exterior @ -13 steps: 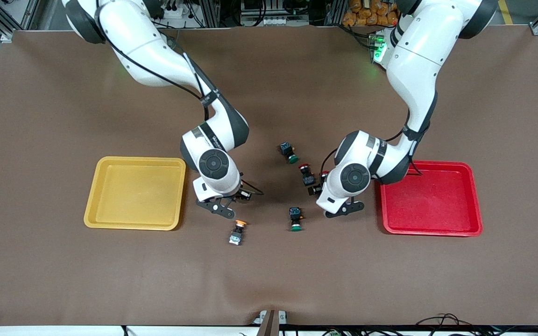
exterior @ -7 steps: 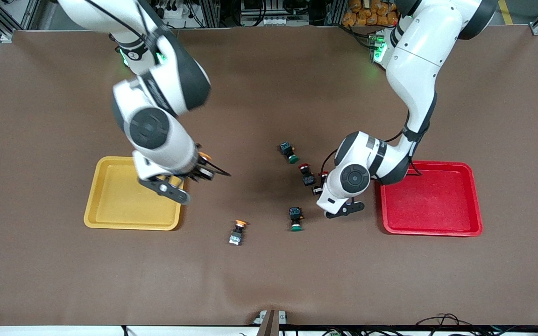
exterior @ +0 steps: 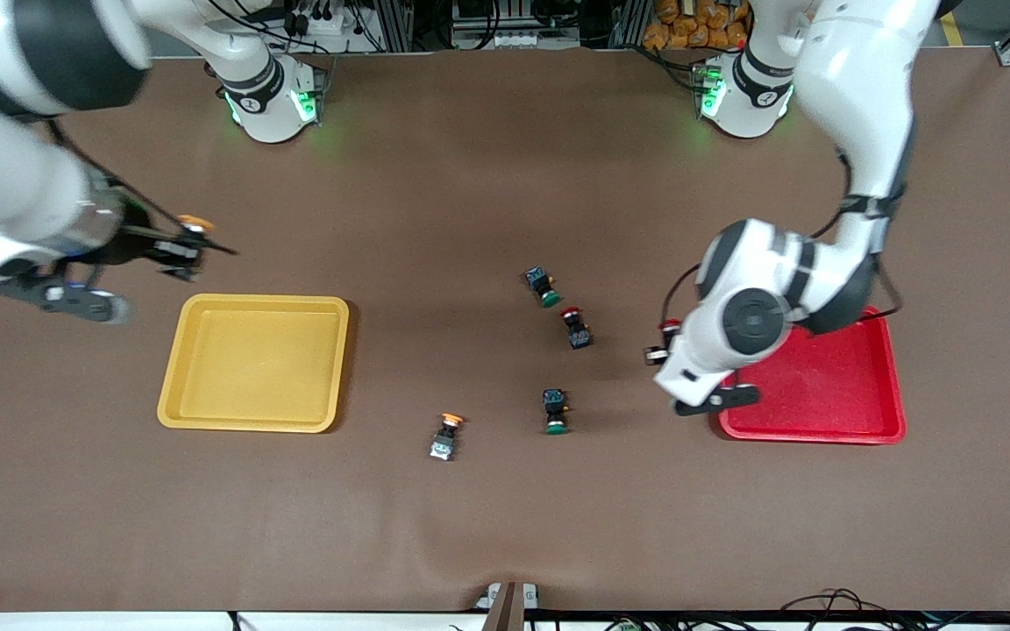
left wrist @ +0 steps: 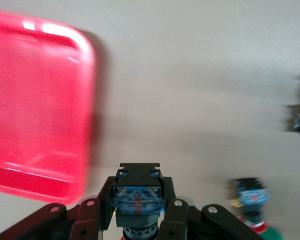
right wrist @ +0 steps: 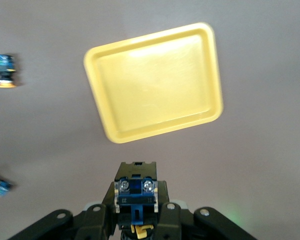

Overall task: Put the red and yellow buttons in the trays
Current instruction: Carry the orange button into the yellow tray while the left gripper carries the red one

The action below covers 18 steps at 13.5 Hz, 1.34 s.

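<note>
**Both grippers aloft, each clamped on a button**

Nearest the front camera lies a yellow-capped button (exterior: 446, 436), then a green-capped button (exterior: 555, 412). The yellow tray (exterior: 254, 362) and red tray (exterior: 821, 386) sit at the table's two ends. The left gripper (exterior: 665, 343) grips a red-capped button (left wrist: 138, 197) over bare table beside the red tray. Another red-capped button (exterior: 575, 327) and a second green one (exterior: 542, 286) lie farther off. The right gripper (exterior: 179, 248) clasps a yellow-capped button (right wrist: 136, 196) over the table just outside the yellow tray.

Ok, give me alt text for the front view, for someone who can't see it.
Both grippers carry buttons: the right gripper holds a yellow-capped button near the yellow tray, and the left gripper holds a red-capped button beside the red tray. Four buttons lie on the table between the trays.
</note>
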Tool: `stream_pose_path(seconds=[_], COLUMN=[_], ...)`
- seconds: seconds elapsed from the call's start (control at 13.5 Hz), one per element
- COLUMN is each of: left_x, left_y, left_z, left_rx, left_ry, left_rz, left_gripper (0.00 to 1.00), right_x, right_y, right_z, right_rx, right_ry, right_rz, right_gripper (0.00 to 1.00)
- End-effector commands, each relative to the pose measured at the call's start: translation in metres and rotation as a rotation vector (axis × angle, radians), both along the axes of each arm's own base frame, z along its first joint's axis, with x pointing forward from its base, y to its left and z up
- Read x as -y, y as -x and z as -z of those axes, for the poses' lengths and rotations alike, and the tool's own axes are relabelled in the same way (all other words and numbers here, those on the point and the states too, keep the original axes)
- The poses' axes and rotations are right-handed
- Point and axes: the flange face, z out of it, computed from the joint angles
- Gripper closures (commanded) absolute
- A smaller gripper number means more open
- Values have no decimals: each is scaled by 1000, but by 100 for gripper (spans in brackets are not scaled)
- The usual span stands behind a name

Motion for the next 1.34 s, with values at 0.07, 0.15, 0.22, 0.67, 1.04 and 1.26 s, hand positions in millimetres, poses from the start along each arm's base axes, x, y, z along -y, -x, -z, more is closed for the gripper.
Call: stream_pose_path(seconds=[0.07, 0.15, 0.22, 0.67, 1.04, 1.26], left_x=[-88, -118, -142, -237, -260, -278], left_y=[-10, -16, -21, -21, 6, 8], left_z=[-33, -33, -29, 39, 122, 127], left_rx=[-1, -3, -6, 45, 97, 99], left_ry=[-19, -12, -4, 9, 36, 41], left_rz=[169, 221, 253, 320, 311, 333], left_gripper=[100, 100, 100, 98, 96, 94], right_x=[117, 127, 135, 124, 105, 96], right_y=[16, 20, 27, 34, 16, 13], right_z=[34, 58, 89, 236, 324, 354], right_rx=[-23, -5, 30, 195, 284, 324], right_ry=[-71, -74, -68, -44, -34, -30], right_rz=[-141, -153, -144, -155, -177, -186], right_gripper=[100, 100, 100, 100, 100, 100])
